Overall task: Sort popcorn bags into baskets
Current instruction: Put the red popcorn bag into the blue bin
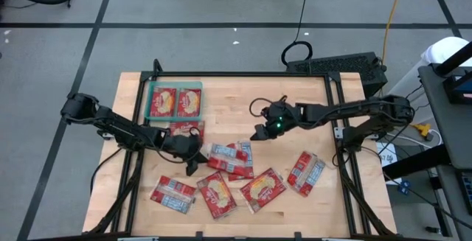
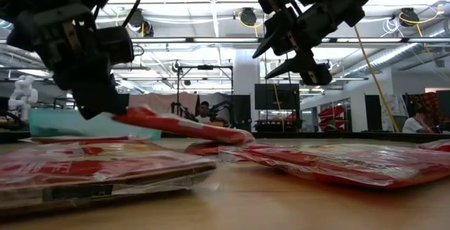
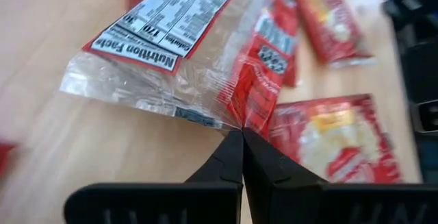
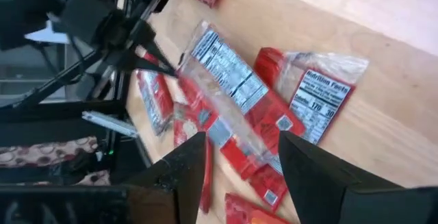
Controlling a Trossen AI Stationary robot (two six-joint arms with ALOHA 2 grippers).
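My left gripper (image 1: 195, 155) is shut on one red popcorn bag (image 1: 223, 152) at the table's middle; the bag lies back side up (image 3: 171, 25). My right gripper (image 1: 259, 132) hangs open and empty above the table (image 2: 281, 47), just right of and beyond that bag, which also shows in its wrist view (image 4: 226, 80). The teal basket (image 1: 152, 102) at the far left holds two bags (image 1: 175, 102). Another bag (image 1: 186, 130) lies just in front of the basket. My left gripper pinches the bag's clear sealed end edge (image 3: 226, 118) between its two fingertips, only at their tips. The fingers come from the table's left, slanting down. The held end is raised (image 2: 140, 117), and the bag tilts down to its far end (image 2: 235, 136), which rests on other bags.
Several more red bags lie loose on the near half of the table: one near left (image 1: 174, 194), two near middle (image 1: 217, 194) (image 1: 261, 188), one near right (image 1: 305, 172), and some under the held bag (image 1: 237, 166). Bare wood shows at the far right (image 1: 295, 93).
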